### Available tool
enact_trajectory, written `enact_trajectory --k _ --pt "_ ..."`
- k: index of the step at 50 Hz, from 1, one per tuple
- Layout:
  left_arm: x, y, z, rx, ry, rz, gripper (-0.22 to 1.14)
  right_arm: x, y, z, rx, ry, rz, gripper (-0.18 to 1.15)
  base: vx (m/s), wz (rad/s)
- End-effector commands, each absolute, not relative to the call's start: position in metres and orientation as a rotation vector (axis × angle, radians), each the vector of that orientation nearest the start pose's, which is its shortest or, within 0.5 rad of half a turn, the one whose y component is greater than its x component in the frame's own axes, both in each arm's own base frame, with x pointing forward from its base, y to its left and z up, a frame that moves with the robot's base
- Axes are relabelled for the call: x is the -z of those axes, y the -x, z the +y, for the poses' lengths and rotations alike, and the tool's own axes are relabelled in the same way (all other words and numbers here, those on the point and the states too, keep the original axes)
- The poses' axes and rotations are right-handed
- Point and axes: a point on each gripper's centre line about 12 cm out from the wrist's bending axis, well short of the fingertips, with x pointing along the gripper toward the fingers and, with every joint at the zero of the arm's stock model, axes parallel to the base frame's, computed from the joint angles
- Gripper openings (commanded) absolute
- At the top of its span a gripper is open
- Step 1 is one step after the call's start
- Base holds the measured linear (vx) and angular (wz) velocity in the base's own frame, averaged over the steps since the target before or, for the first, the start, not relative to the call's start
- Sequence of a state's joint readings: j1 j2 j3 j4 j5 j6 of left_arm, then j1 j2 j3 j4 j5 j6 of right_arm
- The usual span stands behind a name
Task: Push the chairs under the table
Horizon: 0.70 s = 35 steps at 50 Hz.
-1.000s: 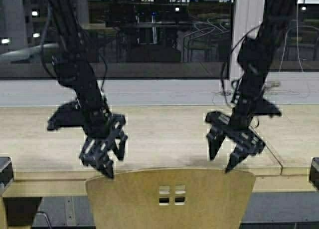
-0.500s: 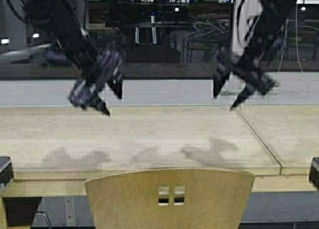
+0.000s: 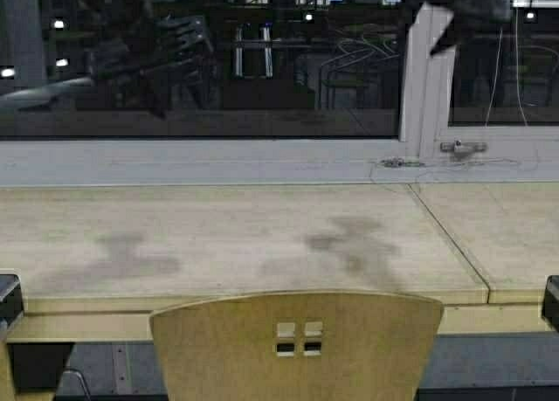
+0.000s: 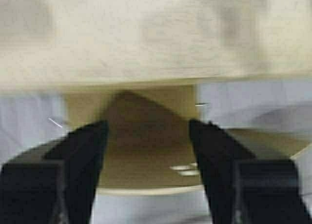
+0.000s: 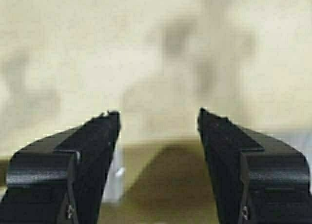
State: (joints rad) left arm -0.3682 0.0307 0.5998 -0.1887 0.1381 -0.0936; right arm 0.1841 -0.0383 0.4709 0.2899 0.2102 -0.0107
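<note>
Now both grippers hang high above the work, left gripper (image 4: 147, 131) and right gripper (image 5: 157, 119), jaws apart and empty. Below them, the tan-yellow moulded plywood chair (image 3: 297, 344) stands against the thick front edge of the long pale beige table (image 3: 244, 235). It probably is light and stiff; pushing on the top of its curved back seems best. A grey window ledge (image 3: 201, 161) lies beyond.
</note>
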Motion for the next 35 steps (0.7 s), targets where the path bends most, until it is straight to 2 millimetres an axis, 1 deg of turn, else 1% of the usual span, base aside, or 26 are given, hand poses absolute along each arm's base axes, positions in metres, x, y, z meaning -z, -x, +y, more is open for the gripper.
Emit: enact_trajectory --k 1,5,8,12,15,20,26,32,35 --pt "-0.171 -0.370 -0.140 0.314 -0.027 0.737 0.87 -0.260 -0.398 0.077 -0.154 -0.179 0.551 0.86 -0.04 -0.01" --pt "-0.157 -0.363 -0.133 0.312 -0.061 0.743 0.87 -0.256 -0.390 0.075 -0.153 -0.145 0.541 0.86 -0.05 -0.02" --pt "-0.153 -0.361 -0.131 0.307 -0.055 0.734 0.87 -0.255 -0.386 0.074 -0.154 -0.131 0.533 0.86 -0.06 -0.03" --pt "-0.157 -0.361 -0.131 0.309 -0.054 0.721 0.87 -0.260 -0.385 0.076 -0.160 -0.126 0.512 0.86 -0.07 -0.02" --pt "-0.156 -0.359 -0.131 0.312 -0.065 0.734 0.87 -0.260 -0.382 0.081 -0.175 -0.117 0.514 0.86 -0.10 0.01" --pt "-0.153 -0.356 -0.130 0.316 -0.082 0.755 0.87 -0.252 -0.378 0.084 -0.182 -0.112 0.531 0.86 -0.12 0.04" --pt "-0.158 -0.358 -0.130 0.323 -0.101 0.749 0.87 -0.248 -0.377 0.089 -0.195 -0.105 0.543 0.86 -0.15 0.13" --pt "-0.161 -0.356 -0.142 0.352 -0.115 0.757 0.87 -0.249 -0.377 0.089 -0.193 -0.110 0.541 0.86 -0.18 0.21" --pt "-0.162 -0.355 -0.146 0.362 -0.120 0.755 0.87 -0.248 -0.376 0.092 -0.200 -0.110 0.544 0.86 -0.18 0.27"
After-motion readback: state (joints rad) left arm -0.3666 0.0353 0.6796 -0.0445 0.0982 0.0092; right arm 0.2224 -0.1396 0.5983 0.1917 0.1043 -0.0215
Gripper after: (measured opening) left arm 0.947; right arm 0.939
